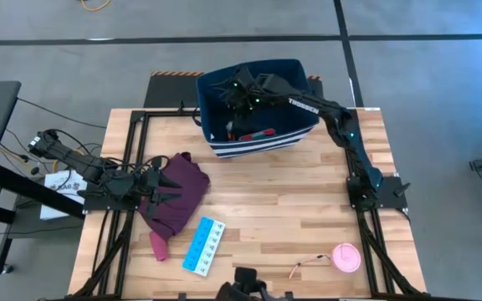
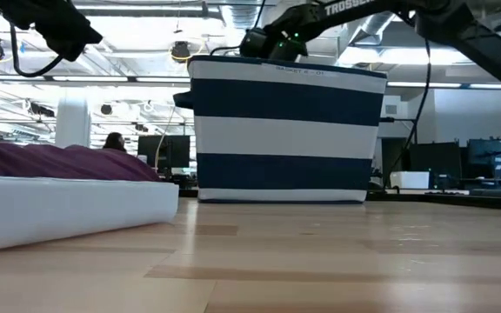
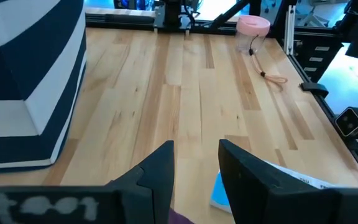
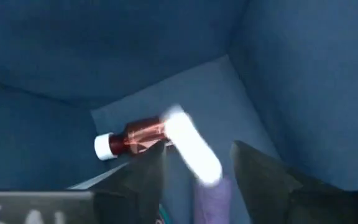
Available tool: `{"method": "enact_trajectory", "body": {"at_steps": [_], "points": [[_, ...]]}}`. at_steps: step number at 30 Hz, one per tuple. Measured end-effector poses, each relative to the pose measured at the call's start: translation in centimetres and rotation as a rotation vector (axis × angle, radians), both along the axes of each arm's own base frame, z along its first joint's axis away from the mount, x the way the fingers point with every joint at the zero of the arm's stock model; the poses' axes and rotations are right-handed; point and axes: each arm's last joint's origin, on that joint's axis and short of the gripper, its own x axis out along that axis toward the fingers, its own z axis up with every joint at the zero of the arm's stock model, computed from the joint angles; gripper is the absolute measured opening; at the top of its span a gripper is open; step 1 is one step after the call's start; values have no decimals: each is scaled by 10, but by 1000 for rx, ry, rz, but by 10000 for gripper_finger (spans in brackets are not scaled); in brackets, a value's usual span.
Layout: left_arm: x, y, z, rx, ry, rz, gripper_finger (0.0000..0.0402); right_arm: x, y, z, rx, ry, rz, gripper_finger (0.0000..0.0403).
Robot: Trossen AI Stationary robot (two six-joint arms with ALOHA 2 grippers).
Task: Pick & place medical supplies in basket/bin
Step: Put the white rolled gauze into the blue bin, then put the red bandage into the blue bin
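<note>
Seen from above, the right arm reaches from its base at the worktop's right edge across to the far side, its right claw hanging inside the open top of the dark-blue striped bin, where a red-and-teal item and a small white piece lie on the bottom. The left arm lies low along the left edge, its left claw over the maroon cloth. The light-blue pill organizer strip lies on the bare wood near the front edge, and the pink-lidded clear jar with its tan cord sits at the front right corner, well apart from the bin. From worktop height, the bin stands upright on the wood with the right arm dipping over its rim; the cloth shows at the left. The left wrist view shows the left claw with its fingers a modest gap apart and nothing between them, the bin's striped wall to one side, the pink-lidded clear jar and cord far across the wood. The right wrist view looks down into the bin's blue interior: the right claw stands parted, a blurred white oblong sits between its fingers without visible contact, and an amber bottle with a white cap lies on the floor beyond.
</note>
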Motion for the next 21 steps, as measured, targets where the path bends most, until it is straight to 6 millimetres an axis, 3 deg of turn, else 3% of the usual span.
{"method": "enact_trajectory", "body": {"at_steps": [3,6,10,14,21], "points": [[0,0,0,0,0,0,114,0,-3,0,-28,1,5,207],[0,-1,-1,0,9,-27,114,-3,0,12,-73,-12,-11,225],[-3,-4,-7,58,88,-202,114,-7,20,52,-123,-106,16,230],[-1,-8,-10,-10,139,-284,114,-16,52,100,-154,-230,38,224],[7,-27,-28,-123,351,-433,114,-43,132,183,-198,-506,159,221]]}}
